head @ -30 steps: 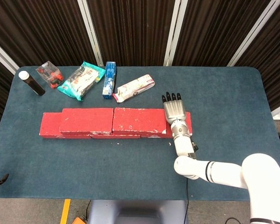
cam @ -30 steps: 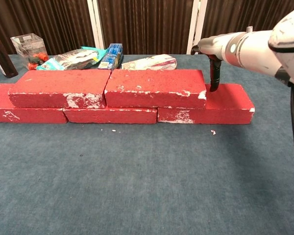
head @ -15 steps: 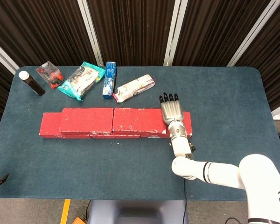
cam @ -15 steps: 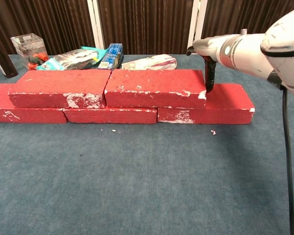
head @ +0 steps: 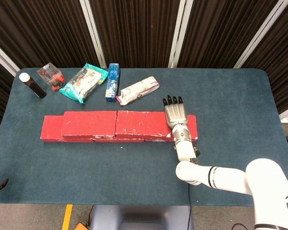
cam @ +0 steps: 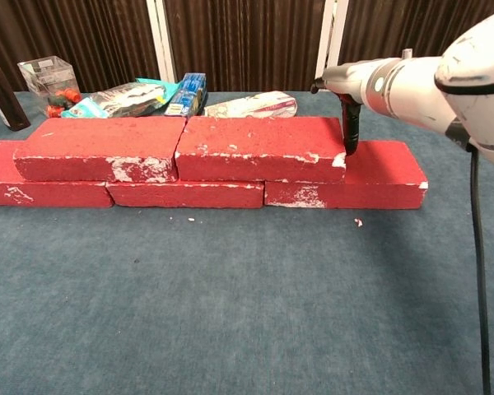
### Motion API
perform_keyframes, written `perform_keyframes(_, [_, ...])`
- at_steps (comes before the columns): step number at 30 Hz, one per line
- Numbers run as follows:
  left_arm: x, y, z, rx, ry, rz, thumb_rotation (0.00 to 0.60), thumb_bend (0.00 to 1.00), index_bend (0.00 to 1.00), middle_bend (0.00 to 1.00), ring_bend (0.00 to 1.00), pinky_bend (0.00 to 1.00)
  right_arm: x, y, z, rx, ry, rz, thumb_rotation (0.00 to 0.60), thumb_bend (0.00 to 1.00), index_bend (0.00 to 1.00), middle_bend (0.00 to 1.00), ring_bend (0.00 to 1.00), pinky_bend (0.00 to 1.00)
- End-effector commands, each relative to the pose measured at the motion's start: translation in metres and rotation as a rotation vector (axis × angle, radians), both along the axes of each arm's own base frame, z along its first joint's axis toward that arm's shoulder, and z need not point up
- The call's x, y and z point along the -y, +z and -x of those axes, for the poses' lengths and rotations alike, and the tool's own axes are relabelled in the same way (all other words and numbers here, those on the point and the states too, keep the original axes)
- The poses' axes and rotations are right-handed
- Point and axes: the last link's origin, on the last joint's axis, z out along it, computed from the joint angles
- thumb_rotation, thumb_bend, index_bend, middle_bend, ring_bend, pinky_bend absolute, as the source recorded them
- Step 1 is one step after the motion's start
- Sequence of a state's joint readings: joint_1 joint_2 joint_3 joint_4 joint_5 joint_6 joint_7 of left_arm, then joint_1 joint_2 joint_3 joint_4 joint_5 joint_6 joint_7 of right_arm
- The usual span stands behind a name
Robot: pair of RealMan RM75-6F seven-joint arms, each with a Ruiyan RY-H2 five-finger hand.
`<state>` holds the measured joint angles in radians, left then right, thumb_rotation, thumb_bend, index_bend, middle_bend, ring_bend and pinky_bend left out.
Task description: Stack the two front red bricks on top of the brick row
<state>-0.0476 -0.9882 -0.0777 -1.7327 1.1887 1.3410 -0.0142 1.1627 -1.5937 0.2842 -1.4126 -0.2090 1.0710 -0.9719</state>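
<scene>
The right hand [head: 175, 113] has slid left, away from the tabletop's right edge, against the upper right brick's [cam: 259, 146] end.

Two red rectangular bricks [head: 117, 123] sit end to end atop the red brick row [head: 53, 135]. The white-armed right hand [head: 175, 114] lies flat, fingers extended toward twelve o'clock, at the stack's three o'clock end.

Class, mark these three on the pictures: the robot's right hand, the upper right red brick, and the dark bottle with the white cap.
right hand [head: 175, 114]: head view, back of the hand.
upper right red brick [cam: 255, 136]: chest view, middle of its top face.
dark bottle [head: 34, 86]: head view, middle of its body.
</scene>
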Motion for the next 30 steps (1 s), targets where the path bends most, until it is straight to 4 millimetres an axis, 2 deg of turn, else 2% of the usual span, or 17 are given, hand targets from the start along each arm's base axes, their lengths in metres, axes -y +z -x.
perform_keyframes(1, [0.0, 0.0, 0.0, 0.0, 0.001, -0.001, 0.6, 0.23, 0.0, 0.0, 0.0, 0.03, 0.0, -0.001, -0.001, 0.005, 0.0, -0.001, 0.6, 0.0, 0.14, 0.1, 0.0, 0.0])
perform_keyframes(15, [0.0, 0.001, 0.001, 0.0, 0.003, -0.001, 0.6, 0.23, 0.0, 0.0, 0.0, 0.03, -0.002, 0.005, -0.002, 0.001, 0.003, 0.005, 0.6, 0.0, 0.14, 0.1, 0.0, 0.0])
perform_keyframes(17, [0.0, 0.001, 0.001, 0.001, 0.004, -0.002, 0.6, 0.23, 0.0, 0.0, 0.0, 0.03, -0.003, 0.008, -0.001, -0.003, 0.002, 0.003, 0.6, 0.0, 0.14, 0.1, 0.0, 0.0])
perform_keyframes(21, [0.0, 0.0, 0.001, -0.002, 0.005, 0.003, 0.6, 0.23, 0.0, 0.0, 0.0, 0.03, -0.011, 0.027, -0.001, 0.023, 0.012, 0.012, 0.6, 0.0, 0.14, 0.09, 0.0, 0.0])
perform_keyframes(23, [-0.003, -0.002, 0.001, -0.007, 0.003, 0.011, 0.6, 0.23, 0.0, 0.0, 0.0, 0.03, -0.021, 0.047, -0.004, 0.077, 0.048, 0.035, 0.6, 0.0, 0.14, 0.09, 0.0, 0.0])
perform_keyframes(26, [-0.003, -0.002, 0.001, -0.007, -0.001, 0.015, 0.6, 0.23, 0.0, 0.0, 0.0, 0.03, -0.048, 0.08, -0.001, 0.184, 0.142, 0.106, 0.6, 0.0, 0.14, 0.09, 0.0, 0.0])
perform_keyframes(29, [-0.004, -0.005, 0.0, -0.009, -0.002, 0.023, 0.6, 0.23, 0.0, 0.0, 0.0, 0.03, -0.093, 0.101, 0.021, 0.273, 0.208, 0.136, 0.6, 0.0, 0.13, 0.09, 0.0, 0.0])
perform_keyframes(30, [-0.004, -0.006, -0.001, -0.011, -0.004, 0.025, 0.6, 0.23, 0.0, 0.0, 0.0, 0.03, -0.113, 0.106, 0.034, 0.297, 0.226, 0.135, 0.6, 0.0, 0.13, 0.09, 0.0, 0.0])
